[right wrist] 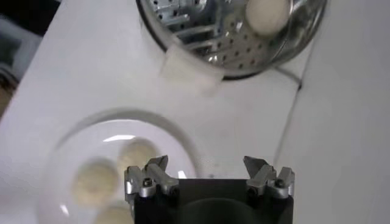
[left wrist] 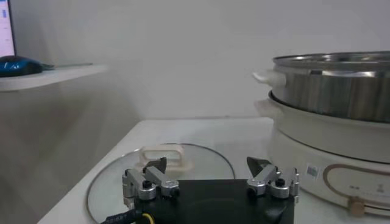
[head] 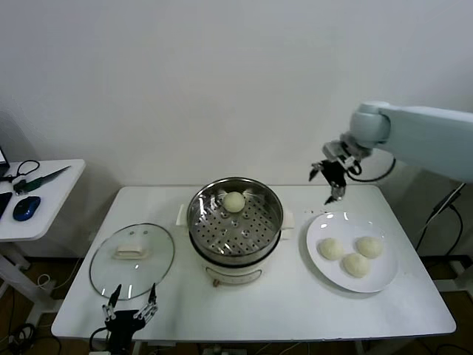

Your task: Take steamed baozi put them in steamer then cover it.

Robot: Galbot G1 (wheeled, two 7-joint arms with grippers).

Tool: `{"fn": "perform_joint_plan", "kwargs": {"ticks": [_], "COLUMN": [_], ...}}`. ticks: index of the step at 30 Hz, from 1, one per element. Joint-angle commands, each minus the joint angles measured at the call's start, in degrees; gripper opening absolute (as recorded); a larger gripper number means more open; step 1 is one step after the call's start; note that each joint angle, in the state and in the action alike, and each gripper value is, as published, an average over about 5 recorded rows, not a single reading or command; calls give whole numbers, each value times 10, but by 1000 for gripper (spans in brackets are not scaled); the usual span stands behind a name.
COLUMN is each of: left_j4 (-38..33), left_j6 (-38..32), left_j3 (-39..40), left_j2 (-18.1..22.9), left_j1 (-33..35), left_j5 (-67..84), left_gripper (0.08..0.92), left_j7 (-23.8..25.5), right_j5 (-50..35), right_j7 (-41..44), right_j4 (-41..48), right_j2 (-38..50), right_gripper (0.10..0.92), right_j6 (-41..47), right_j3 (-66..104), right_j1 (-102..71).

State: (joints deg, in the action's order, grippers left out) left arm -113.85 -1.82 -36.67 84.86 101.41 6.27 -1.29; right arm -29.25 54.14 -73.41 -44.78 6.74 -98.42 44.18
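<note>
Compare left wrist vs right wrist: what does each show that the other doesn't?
Left wrist only: the open left gripper, the glass cover lying flat on the table beside the pot, the cream pot base, and a side shelf with a blue mouse.

Right wrist only: the open, empty right gripper above the white plate, three baozi on the plate, and one baozi inside the steamer on its perforated floor.

Both: the steel steamer, uncovered, and the white table.
</note>
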Motion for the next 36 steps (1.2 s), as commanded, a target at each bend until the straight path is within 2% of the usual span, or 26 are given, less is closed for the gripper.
{"fn": "perform_joint_plan", "kwargs": {"ticks": [1, 11, 24, 31, 36], "left_j4": [2, 5, 4, 4, 4], "left_j6": [0, -6, -9, -8, -9], "left_j3": [-1, -2, -1, -1, 0], "left_j2": [1, 5, 9, 9, 10], "left_j1": [1, 11, 15, 15, 14], "left_j5": [1, -9, -15, -16, -19], "left_gripper": [823, 823, 823, 823, 823], "left_j7": [0, -2, -3, -4, -5], "right_j5": [33, 103, 127, 118, 104], "right_j7": [-33, -43, -69, -69, -55], "right_j4": [-24, 42, 79, 78, 63], "right_j2": [84, 44, 17, 16, 25], "right_gripper": [823, 823, 818, 686, 635], "right_j6": [110, 113, 122, 121, 115], "right_j3": [79, 180, 238, 252, 241], "right_j1": [-152, -269, -326, -324, -295]}}
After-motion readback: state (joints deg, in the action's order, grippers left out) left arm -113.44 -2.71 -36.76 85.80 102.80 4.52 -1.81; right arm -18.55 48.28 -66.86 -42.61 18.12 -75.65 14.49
